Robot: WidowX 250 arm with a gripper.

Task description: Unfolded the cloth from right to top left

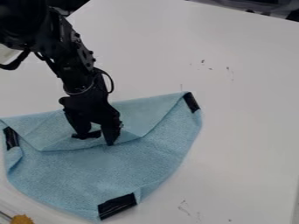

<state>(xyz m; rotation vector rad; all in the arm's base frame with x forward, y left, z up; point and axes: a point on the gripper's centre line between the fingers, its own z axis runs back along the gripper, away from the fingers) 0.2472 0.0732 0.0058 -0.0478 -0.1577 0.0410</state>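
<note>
I had my gripper (98, 135) low at the folded flap (143, 116) of the blue cloth (88, 177), its fingers parted

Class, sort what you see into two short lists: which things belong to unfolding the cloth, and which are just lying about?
Part of the job:
- cloth, partly folded over, with black patches at its edge
- gripper, down at the folded part

Just lying about:
- orange-brown thing, bottom left corner
- dark object, top right edge
</note>
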